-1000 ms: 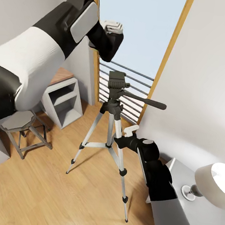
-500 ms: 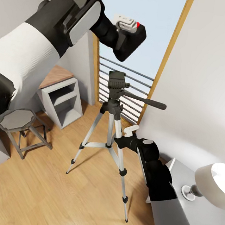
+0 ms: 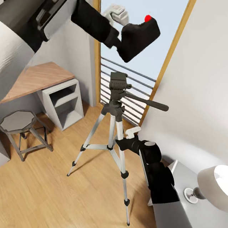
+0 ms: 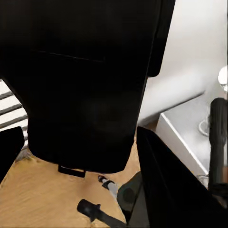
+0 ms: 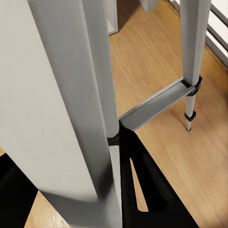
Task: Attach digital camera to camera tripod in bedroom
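The digital camera [image 3: 140, 38], a black box with a red button on top, hangs in the air above and slightly right of the camera tripod's black head [image 3: 118, 81]. My left gripper [image 3: 129, 29] is shut on it, and its dark body [image 4: 85, 80] sits between my fingers [image 4: 171, 190] in the left wrist view. The camera tripod [image 3: 112, 128] stands on the wood floor before the window, its pan handle [image 3: 147, 103] pointing right. My right gripper [image 3: 124, 140] is shut on one of its silver legs [image 5: 102, 104], below the head.
A wood-topped desk [image 3: 36, 76] with a grey shelf unit [image 3: 63, 102] and a short grey stool [image 3: 17, 123] stand at the left. At the right are a white nightstand [image 3: 178, 173] with a lamp [image 3: 214, 185] and a grey wall. Open floor lies in front of the tripod.
My left arm has risen and swung right, carrying the camera from beside the window frame to above the tripod head. Its red button now shows. The right arm and tripod have not moved.
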Available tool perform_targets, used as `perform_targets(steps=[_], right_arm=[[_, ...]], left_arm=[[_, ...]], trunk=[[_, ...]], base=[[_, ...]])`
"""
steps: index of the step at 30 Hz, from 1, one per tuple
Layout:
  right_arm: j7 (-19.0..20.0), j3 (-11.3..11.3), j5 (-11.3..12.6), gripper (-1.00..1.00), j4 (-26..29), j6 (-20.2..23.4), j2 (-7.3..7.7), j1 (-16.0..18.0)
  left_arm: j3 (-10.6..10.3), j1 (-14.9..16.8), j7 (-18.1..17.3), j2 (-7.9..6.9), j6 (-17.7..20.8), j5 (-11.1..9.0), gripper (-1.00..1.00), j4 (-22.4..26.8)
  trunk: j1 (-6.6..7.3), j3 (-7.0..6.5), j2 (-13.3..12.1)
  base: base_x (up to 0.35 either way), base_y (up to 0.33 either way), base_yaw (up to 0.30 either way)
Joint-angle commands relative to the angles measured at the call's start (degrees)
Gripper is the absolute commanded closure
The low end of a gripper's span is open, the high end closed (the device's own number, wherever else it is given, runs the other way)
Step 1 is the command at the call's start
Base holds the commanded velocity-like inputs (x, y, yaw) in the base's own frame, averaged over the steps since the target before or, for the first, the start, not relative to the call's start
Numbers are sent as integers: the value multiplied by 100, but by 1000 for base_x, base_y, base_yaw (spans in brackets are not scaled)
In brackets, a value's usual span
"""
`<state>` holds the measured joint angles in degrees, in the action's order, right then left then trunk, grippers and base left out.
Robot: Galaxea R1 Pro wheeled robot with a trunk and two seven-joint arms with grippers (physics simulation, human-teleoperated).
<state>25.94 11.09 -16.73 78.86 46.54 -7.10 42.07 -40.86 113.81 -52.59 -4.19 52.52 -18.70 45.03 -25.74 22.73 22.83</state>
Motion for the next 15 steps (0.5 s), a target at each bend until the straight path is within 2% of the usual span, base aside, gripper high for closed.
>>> perform_targets(steps=[1,2,4,5,7,12,13,15], right_arm=[[43,-2,-241,100,-2,-13,-2,3],[43,-2,-242,100,-2,-13,-2,3],[43,-2,-242,100,-2,-13,-2,3],[43,-2,-243,100,-2,-17,-2,3],[43,-2,-243,100,-2,-29,-2,3],[46,-2,-243,100,-2,-81,-2,3],[48,-2,-243,100,-2,-101,-2,3],[46,-2,-243,100,-2,-114,-2,3]], left_arm=[[-21,10,-339,-142,-197,-7,100,48],[-24,10,-915,-397,-586,-10,100,132],[-25,10,-1390,-635,-922,-25,100,200],[-33,10,-1735,-835,-1147,-32,100,244],[-84,10,-2033,-1017,-1318,-14,100,287],[-370,10,-2218,-1145,-1316,156,100,326],[-544,10,-2247,-1164,-1260,296,100,349],[-717,10,-2268,-1171,-1200,458,100,391]], trunk=[[-4,11,9],[-4,11,9],[-4,11,9],[-4,11,9],[-4,11,9],[-4,11,9],[-4,11,9],[-4,11,9]], base=[[0,0,0],[0,0,0],[0,0,0],[0,0,0],[0,0,0],[0,0,0],[0,0,0],[0,0,0]])
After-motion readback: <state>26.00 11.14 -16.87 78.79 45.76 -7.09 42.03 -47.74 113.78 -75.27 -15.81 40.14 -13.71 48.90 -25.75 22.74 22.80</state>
